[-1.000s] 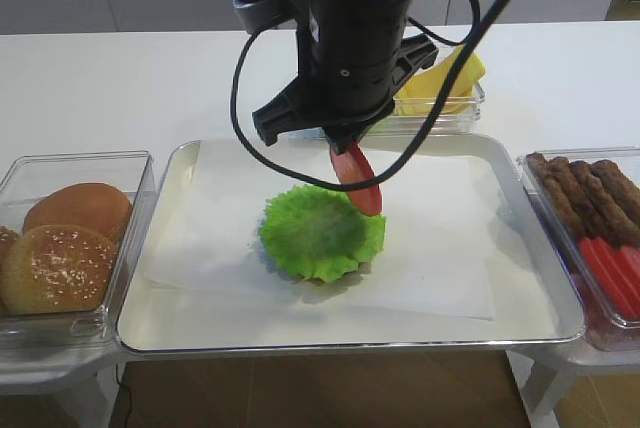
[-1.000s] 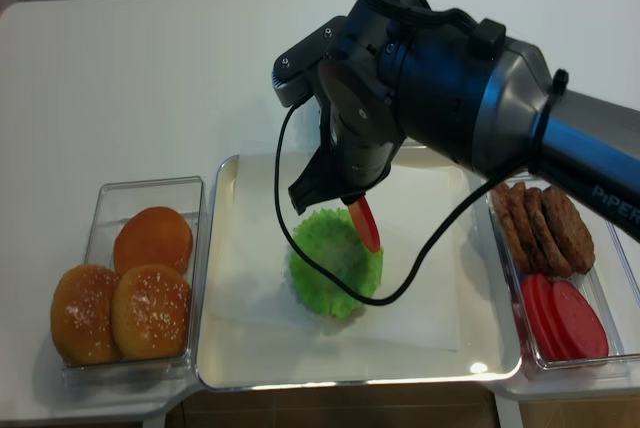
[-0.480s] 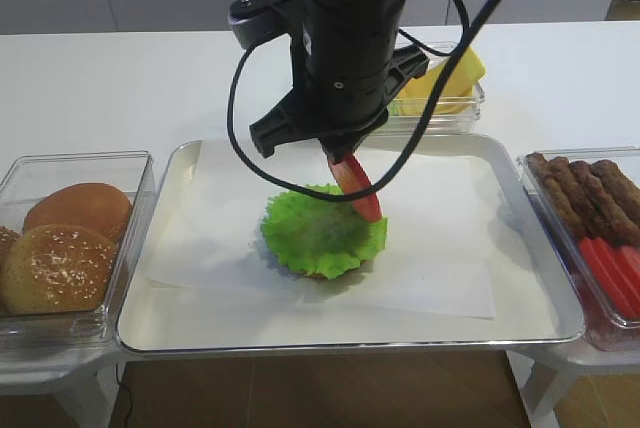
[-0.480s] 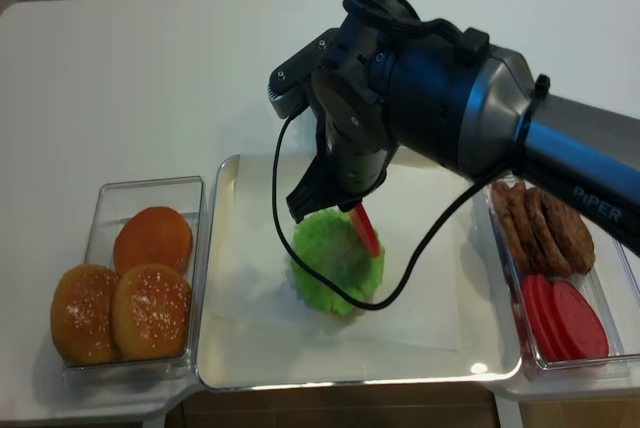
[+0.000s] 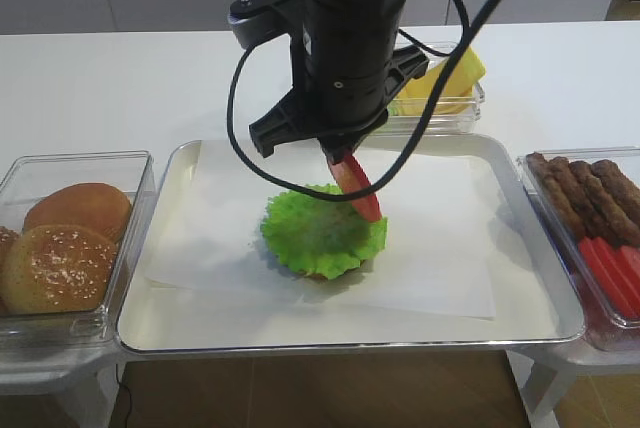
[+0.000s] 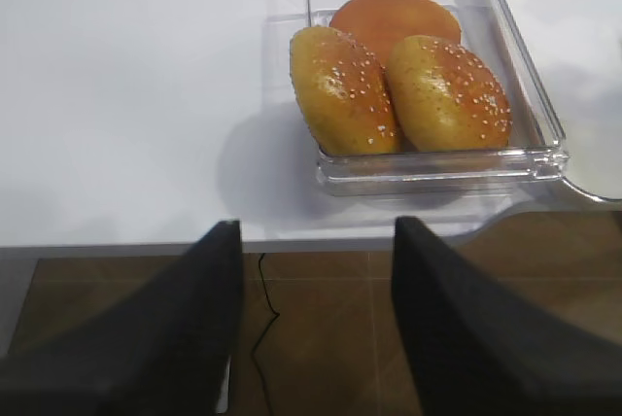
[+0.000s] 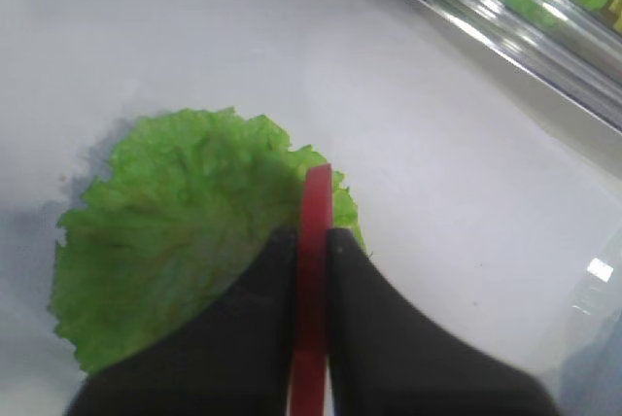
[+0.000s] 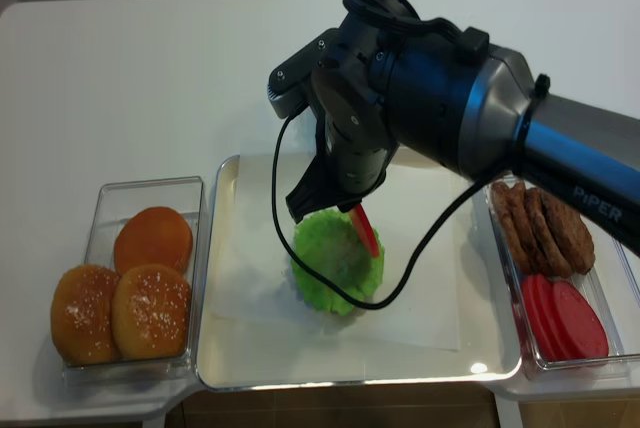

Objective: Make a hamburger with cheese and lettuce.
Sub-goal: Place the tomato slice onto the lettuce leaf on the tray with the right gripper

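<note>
White table, metal tray [image 5: 160, 323]: right gripper [image 7: 311, 241] pinches a red slice [image 5: 357, 188] edge-on over the lettuce [image 5: 320, 233] on the hamburger; released upright, it could roll off. Left gripper [image 6: 311, 309] is spread, idle.

A ruffled bright green lettuce leaf [image 5: 322, 235] is seen on white paper [image 5: 440, 248]. A red round slice [image 5: 357, 188] is clamped by the black right claw [image 7: 311, 241]. Golden-brown sesame-speckled buns [image 6: 398, 86] are seen; pale yellow cheese slices [image 5: 450, 76] are shown.

two high views, two wrist close-ups
</note>
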Robot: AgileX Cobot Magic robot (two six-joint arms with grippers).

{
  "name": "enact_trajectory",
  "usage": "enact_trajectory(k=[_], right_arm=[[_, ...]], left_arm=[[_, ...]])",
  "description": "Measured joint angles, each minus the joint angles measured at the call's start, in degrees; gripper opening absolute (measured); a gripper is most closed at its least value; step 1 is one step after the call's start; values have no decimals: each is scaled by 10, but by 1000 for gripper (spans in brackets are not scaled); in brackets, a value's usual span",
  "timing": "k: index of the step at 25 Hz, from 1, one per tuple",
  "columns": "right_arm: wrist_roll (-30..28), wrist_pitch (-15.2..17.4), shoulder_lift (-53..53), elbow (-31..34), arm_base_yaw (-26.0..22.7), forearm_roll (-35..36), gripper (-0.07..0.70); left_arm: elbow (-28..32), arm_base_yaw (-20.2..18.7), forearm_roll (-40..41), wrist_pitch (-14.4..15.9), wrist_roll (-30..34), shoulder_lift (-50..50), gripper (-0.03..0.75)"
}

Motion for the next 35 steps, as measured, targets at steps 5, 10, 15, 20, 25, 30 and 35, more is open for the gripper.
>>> enact_trajectory(k=[5, 10, 15, 20, 25, 30, 35], right_arm=[[0, 0, 0, 0, 0, 5, 100], [0, 0, 0, 0, 0, 20, 168], [0, 1, 0, 0, 0, 30, 260], [0, 1, 0, 0, 0, 45, 304], [0, 1, 0, 0, 0, 50, 401], [0, 4, 0, 0, 0, 64, 481], [0, 4, 0, 0, 0, 72, 538]], left_arm=[[0, 0, 0, 0, 0, 0, 369], [0, 0, 0, 0, 0, 0, 369], [0, 0, 0, 0, 0, 0, 369], [0, 0, 0, 0, 0, 0, 369], [0, 0, 0, 0, 0, 0, 369], [0, 0, 0, 0, 0, 0, 369], [0, 0, 0, 0, 0, 0, 369]])
